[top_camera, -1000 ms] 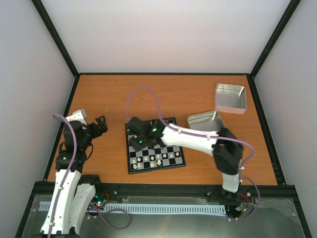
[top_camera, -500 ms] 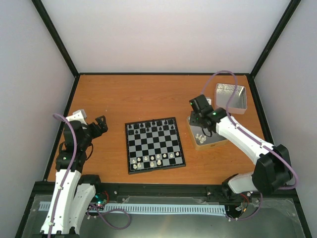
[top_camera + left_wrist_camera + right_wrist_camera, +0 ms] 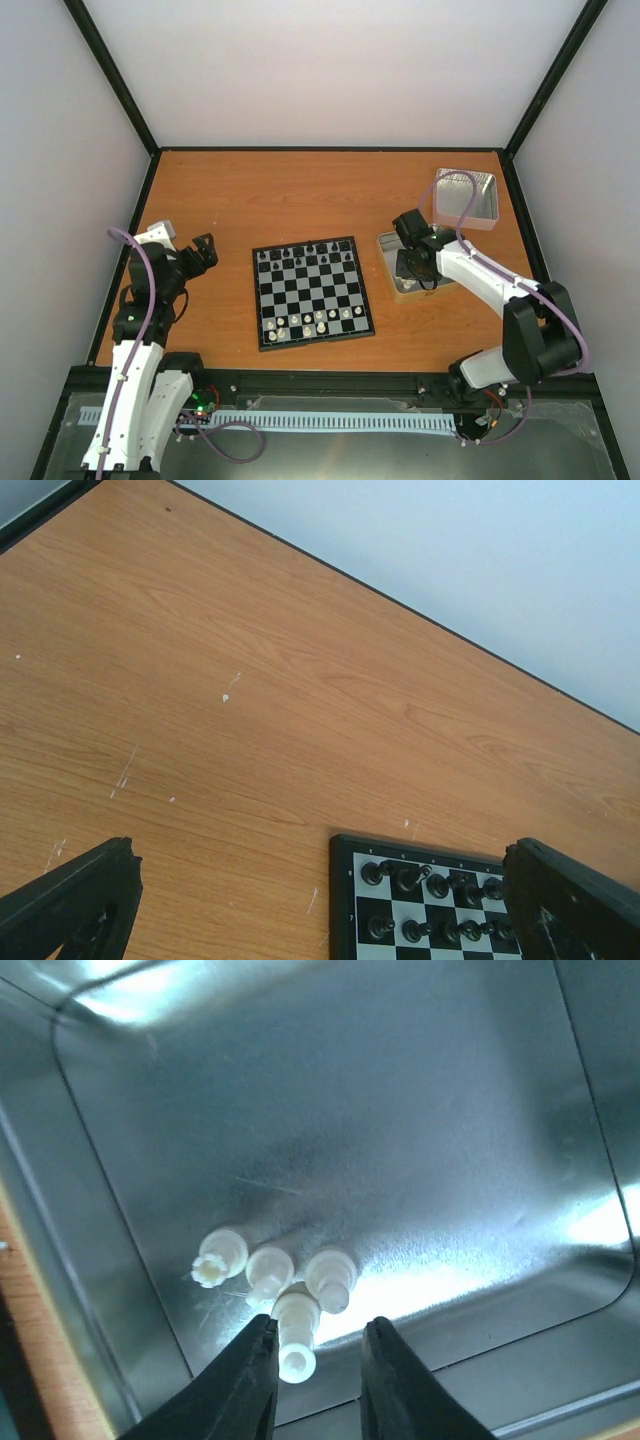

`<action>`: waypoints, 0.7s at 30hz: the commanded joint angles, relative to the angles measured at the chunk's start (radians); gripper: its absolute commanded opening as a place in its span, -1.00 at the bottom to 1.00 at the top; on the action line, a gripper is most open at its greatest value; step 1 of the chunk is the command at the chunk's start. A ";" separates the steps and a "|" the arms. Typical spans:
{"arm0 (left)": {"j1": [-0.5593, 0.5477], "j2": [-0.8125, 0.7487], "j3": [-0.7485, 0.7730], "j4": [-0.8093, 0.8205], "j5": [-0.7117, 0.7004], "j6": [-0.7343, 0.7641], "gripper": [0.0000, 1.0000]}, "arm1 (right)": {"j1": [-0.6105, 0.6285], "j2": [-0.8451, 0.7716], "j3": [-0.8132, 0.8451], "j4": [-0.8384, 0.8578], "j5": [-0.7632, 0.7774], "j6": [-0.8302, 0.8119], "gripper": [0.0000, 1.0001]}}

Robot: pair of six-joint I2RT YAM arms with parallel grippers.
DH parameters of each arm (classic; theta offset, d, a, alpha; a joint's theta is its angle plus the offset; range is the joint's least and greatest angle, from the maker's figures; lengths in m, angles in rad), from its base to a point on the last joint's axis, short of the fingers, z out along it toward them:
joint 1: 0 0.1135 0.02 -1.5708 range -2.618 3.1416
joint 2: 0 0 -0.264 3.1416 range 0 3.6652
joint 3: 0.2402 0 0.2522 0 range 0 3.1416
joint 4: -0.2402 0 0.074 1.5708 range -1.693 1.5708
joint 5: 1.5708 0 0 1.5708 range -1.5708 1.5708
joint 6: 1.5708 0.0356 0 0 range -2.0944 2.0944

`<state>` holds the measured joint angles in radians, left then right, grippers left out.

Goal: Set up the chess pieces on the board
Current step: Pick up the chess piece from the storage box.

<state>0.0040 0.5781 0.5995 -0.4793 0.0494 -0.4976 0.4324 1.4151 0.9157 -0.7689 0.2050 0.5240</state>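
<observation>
Swung away from the far-left part of the chessboard (image 3: 312, 288), where it hovered a second ago, the right arm (image 3: 478, 278) now reaches to the right of the board, with the right jaws lowered into the nearer open tin (image 3: 386, 250). Half a second ago they stood a little higher over that same tin. The wrist view shows four loose cream-white chess pieces (image 3: 270, 1270) standing upright, clustered on the tin's shiny floor (image 3: 400, 1130). The lowest piece (image 3: 297, 1338) stands in the narrow gap between the two black fingers (image 3: 252, 1392), against the left-hand finger in that view and with a sliver of space before the other, so the jaws stand narrowly parted and not yet clamped. A second tin (image 3: 466, 195) sits farther back at the right, apart from the first. On the board, black pieces (image 3: 305, 256) line the far rows and a partial set of cream-white pieces (image 3: 310, 322) stands along the near rows. The left arm (image 3: 150, 290) has not shifted: it waits at the left over the wooden surface (image 3: 220, 190), clear of the board, left jaws spread wide with nothing between them.
</observation>
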 commanded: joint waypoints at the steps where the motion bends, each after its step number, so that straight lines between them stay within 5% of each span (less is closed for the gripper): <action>1: -0.004 0.002 0.036 0.013 0.003 0.013 1.00 | -0.013 0.033 -0.032 0.030 0.010 -0.001 -0.56; 21: -0.004 0.003 0.035 0.011 -0.006 0.011 0.99 | -0.047 0.101 -0.051 0.112 0.005 -0.013 -0.64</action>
<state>0.0040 0.5797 0.5995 -0.4793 0.0486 -0.4976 0.3981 1.5120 0.8791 -0.6758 0.1982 0.5129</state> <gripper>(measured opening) 0.997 0.190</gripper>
